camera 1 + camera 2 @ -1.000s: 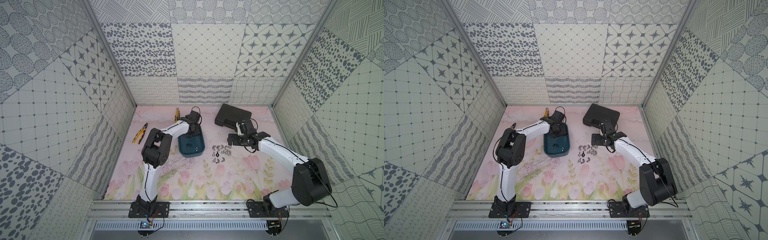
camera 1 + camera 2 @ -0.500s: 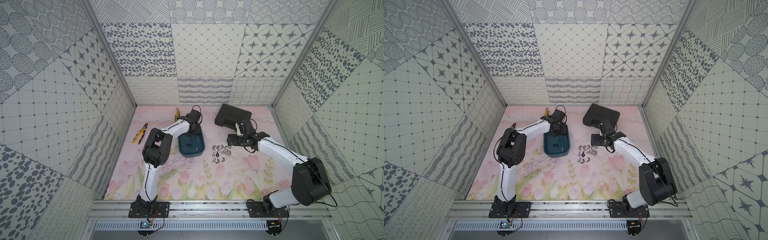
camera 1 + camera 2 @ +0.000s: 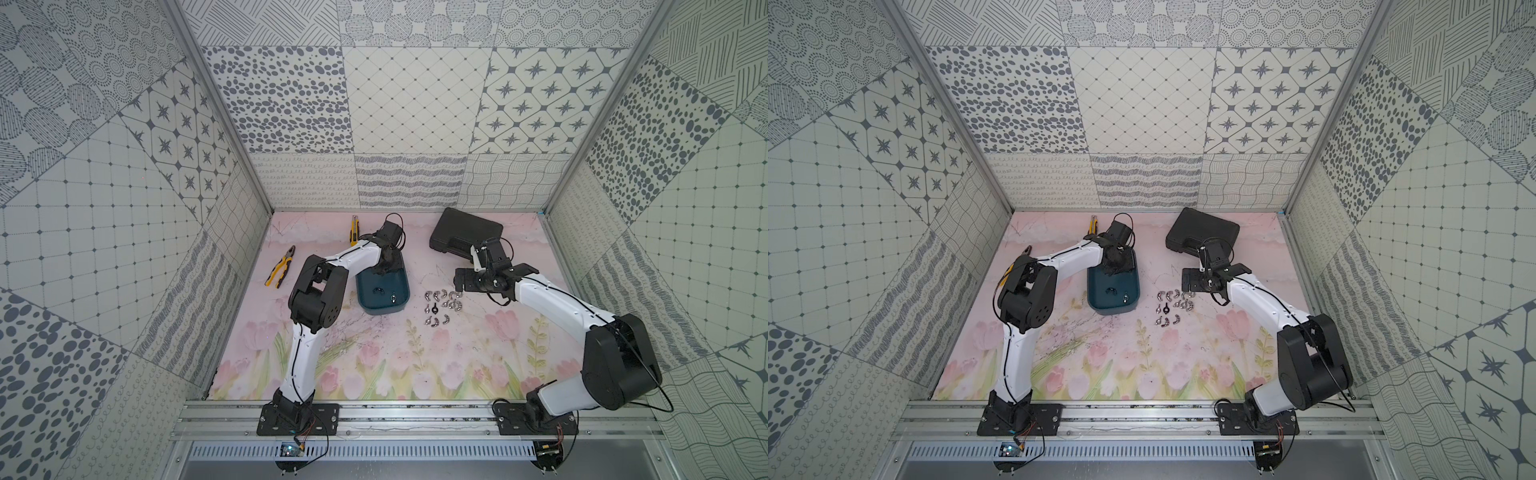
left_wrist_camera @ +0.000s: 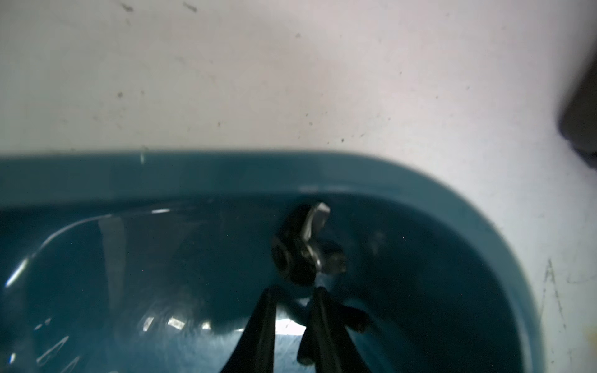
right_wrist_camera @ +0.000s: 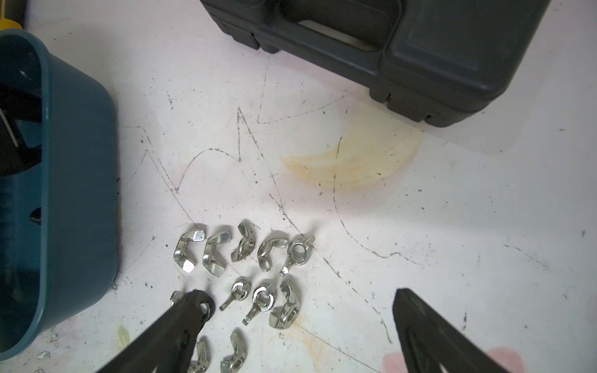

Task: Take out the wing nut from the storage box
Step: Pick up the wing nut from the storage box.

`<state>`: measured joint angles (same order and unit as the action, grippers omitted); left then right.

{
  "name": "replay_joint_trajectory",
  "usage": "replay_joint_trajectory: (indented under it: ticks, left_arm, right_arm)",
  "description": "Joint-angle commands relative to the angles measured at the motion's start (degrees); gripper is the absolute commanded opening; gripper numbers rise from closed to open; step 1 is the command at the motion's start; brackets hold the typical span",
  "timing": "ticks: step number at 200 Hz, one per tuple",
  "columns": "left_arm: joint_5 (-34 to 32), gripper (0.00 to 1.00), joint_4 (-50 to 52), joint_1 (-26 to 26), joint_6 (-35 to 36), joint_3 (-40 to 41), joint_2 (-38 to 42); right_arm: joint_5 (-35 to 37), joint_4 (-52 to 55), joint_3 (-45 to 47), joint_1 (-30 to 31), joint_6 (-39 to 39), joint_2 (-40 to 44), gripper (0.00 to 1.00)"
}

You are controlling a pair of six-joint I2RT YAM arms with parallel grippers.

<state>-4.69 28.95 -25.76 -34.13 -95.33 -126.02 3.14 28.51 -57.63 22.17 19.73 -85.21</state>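
The dark teal storage box [image 3: 399, 286] [image 3: 1131, 286] lies left of the mat's middle. My left gripper [image 3: 384, 270] [image 3: 1115, 268] reaches down into its far end. In the left wrist view its narrow jaws [image 4: 294, 290] are part open at a silver wing nut [image 4: 300, 248], just inside the box's rim [image 4: 226, 174]. Two more wing nuts [image 3: 378, 289] [image 3: 392, 297] lie on the box's floor. My right gripper [image 3: 459, 282] [image 5: 300, 298] hangs wide open over the loose wing nuts on the mat, holding nothing.
Several wing nuts [image 3: 442, 305] [image 3: 1173, 305] [image 5: 245, 252] lie in a cluster right of the box. A black hard-shell case [image 3: 465, 235] [image 5: 420, 48] sits at the back right. Yellow pliers [image 3: 282, 266] and a yellow utility knife [image 3: 353, 228] lie at the back left.
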Motion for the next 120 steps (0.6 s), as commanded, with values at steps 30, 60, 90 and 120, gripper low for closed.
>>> replay_joint_trajectory:
  ticks: [30,60,90,120]
  left_arm:
    - [4.76,0.26,4.29,-0.44,3.63,1.46,2.9]
    - [3.44,0.26,3.74,-0.52,3.83,3.11,4.72]
    - [4.76,0.26,3.44,-0.74,4.65,3.1,5.34]
    - [5.26,0.26,3.63,-1.51,5.95,2.2,4.57]
  right_arm:
    - [0.29,-1.15,-1.43,0.51,-0.3,-0.57,0.97]
    - [0.38,-1.18,-1.44,0.66,-0.3,-0.62,0.97]
    - [0.38,-1.18,-1.47,0.77,-0.21,-0.66,0.97]
    - [0.47,-1.29,-1.52,0.78,-0.17,-0.75,0.97]
